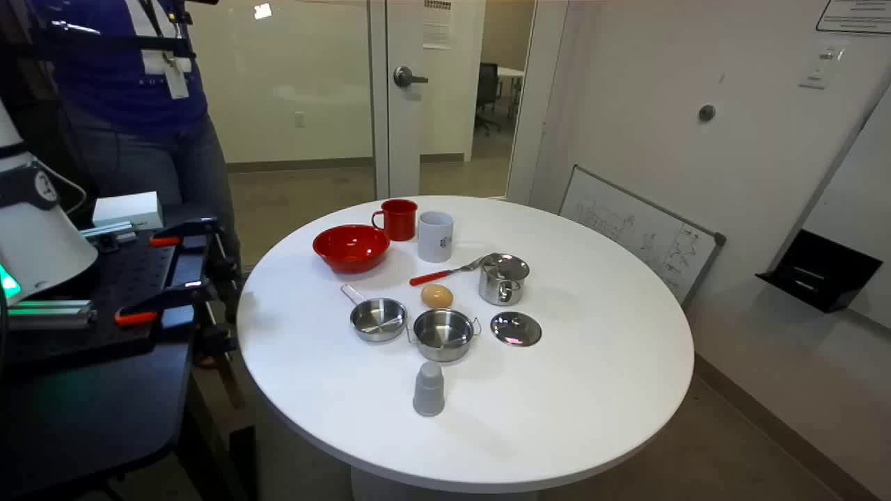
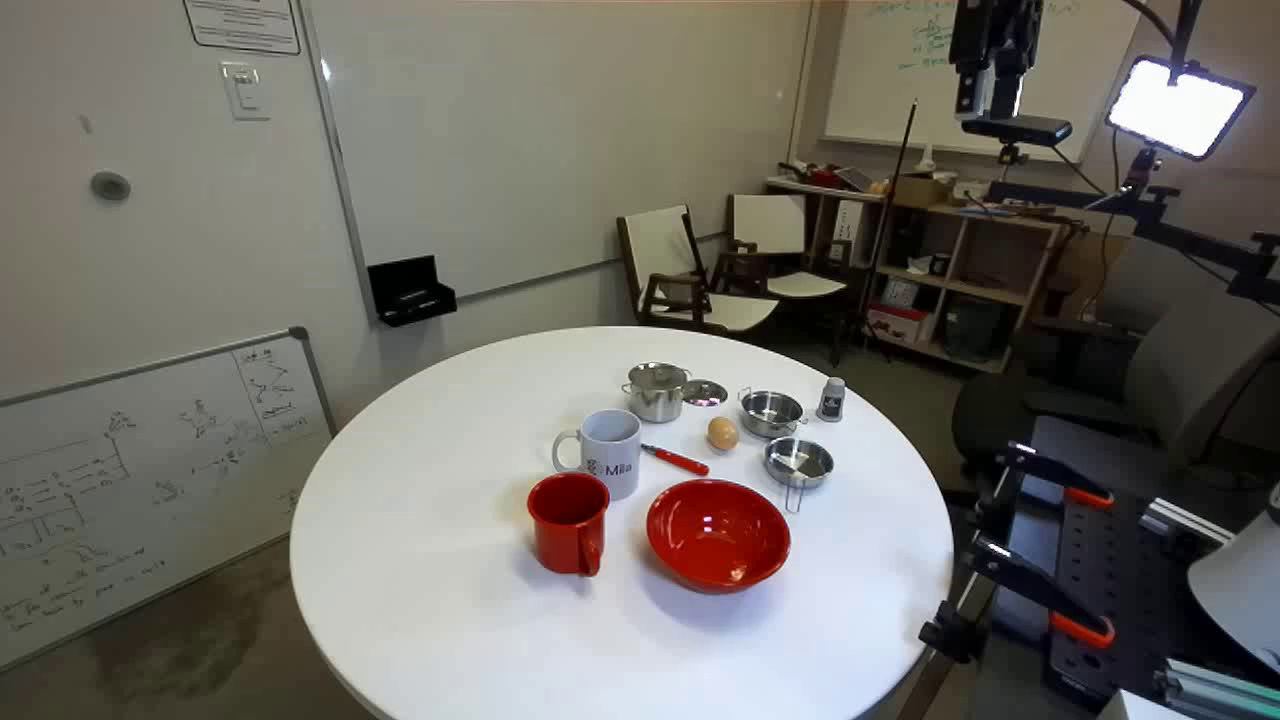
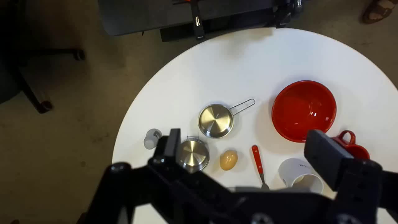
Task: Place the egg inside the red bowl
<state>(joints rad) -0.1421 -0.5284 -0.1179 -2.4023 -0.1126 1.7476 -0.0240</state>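
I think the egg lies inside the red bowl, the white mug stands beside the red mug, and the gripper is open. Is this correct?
Not fully: the egg is outside the red bowl. The wrist view shows it on the white table, between a metal pot and the red-handled utensil. Otherwise correct: the white mug stands beside the red mug, and the gripper is open.

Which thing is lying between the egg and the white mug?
In the wrist view, the red-handled utensil lies between the egg and the white mug, touching neither.
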